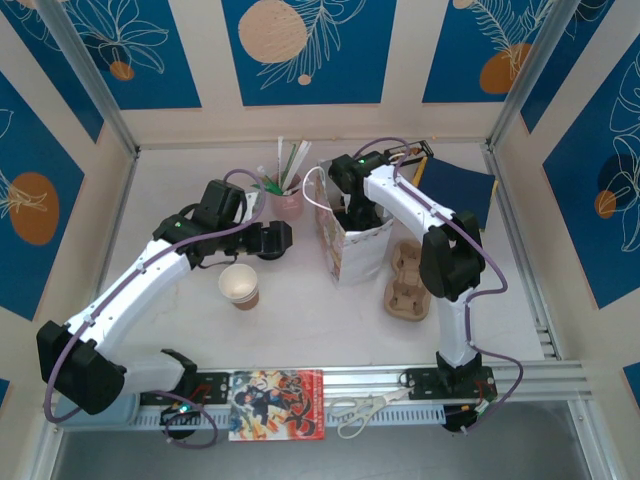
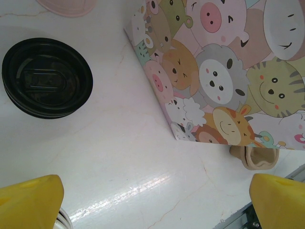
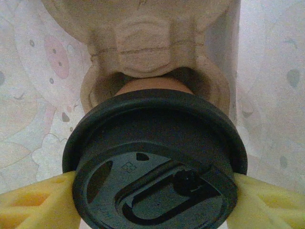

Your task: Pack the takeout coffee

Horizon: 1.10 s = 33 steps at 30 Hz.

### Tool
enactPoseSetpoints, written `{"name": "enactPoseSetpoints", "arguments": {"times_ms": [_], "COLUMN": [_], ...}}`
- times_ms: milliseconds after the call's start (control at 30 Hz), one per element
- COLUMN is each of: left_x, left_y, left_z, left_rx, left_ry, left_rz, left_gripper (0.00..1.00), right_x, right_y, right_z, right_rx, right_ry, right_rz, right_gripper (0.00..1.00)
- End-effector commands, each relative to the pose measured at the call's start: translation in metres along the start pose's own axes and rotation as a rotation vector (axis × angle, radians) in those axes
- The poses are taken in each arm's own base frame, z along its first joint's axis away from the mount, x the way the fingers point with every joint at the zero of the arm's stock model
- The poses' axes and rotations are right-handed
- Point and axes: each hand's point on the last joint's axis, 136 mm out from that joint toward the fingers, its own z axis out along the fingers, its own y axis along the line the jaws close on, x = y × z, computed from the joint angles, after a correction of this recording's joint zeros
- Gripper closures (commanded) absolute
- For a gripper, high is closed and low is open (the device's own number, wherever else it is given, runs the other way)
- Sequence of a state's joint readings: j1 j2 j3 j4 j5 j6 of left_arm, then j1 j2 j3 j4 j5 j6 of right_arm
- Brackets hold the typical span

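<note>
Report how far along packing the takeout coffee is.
So far: one lidded cup is held at the pulp carrier inside the cartoon bag.
In hand: the right gripper is shut on that cup, not yet released.
Left: an open paper cup stands unlidded on the table, outside the bag, near the black lids. The left gripper is open and empty.

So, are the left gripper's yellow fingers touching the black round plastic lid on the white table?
Apart. In the left wrist view, bare white table separates the black lid from both yellow fingers.

The tabletop [image 2: 119,181] is glossy, the coffee cup [image 1: 240,287] brown paper, the bag [image 2: 224,71] matt paper, the lid [image 3: 152,157] smooth plastic.
</note>
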State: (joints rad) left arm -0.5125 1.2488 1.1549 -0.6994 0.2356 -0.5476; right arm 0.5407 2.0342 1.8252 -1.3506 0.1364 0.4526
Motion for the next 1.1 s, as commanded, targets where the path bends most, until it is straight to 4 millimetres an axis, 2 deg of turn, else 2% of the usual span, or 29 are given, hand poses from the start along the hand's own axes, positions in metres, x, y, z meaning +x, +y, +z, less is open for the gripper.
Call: {"name": "enactPoseSetpoints", "arguments": {"times_ms": [0, 700, 1067], "left_x": [-0.0034, -0.0038, -0.0025], "left_y": [-0.0001, -0.0004, 0.0011], "left_z": [-0.0044, -0.0033, -0.0035], "left_rx": [0.001, 0.002, -0.003], "left_ry": [0.004, 0.006, 0.008], "left_rz": [0.0, 0.002, 0.002], "left_gripper": [0.0, 0.0, 0.0], "right_x": [0.0011, 0.001, 0.0005], "right_y": [-0.0032, -0.003, -0.0022], "right_z": [0.0273, 0.0283, 0.0369], "right_rx": [0.012, 0.013, 0.012], "right_ry": [0.068, 0.07, 0.083], "right_rz": [0.005, 0.009, 0.011], "right_gripper": [0.3, 0.3, 0.3]}}
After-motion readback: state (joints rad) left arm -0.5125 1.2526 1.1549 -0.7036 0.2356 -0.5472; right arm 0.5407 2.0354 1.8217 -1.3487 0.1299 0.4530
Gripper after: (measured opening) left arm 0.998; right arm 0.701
